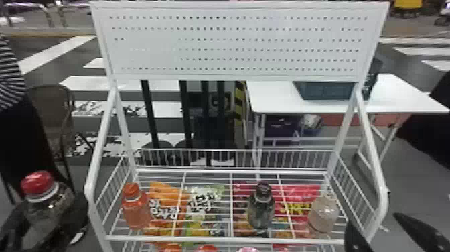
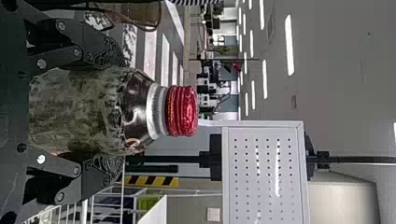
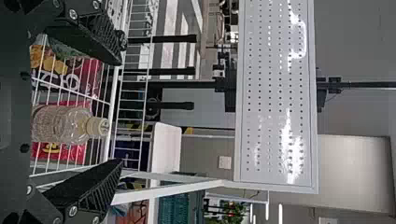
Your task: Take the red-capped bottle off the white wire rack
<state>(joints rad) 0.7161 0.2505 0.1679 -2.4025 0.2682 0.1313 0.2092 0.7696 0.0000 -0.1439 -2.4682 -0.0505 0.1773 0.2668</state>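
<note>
Since the red-capped btl is off the white wire rack, out past its left side & near upright, the lift itself looks done; what's left is prob. a clean carry. L tool pinches it, a finger on each side of the body, cap free above. Best: firm but not crushing, b/c thin plastic may dent; keep it level, swing wide of the left post before any turn, & let go only once the base sits flat. Main risk: a knock on that post, or btl twisting in the grip.

On the rack, L to R: orange btl, then dark-capped btl, then clear btl w/ pale cap, all standing. Snack bags, orange, green & red, show amid the wires; lower front, a red cap & a pink cap.

Behind, a desk holds a teal crate; contents can't be made out.

R tool is at the rack's right front, fingers spread, nothing gripped; best kept out of it, w/ the clear btl so near.
</note>
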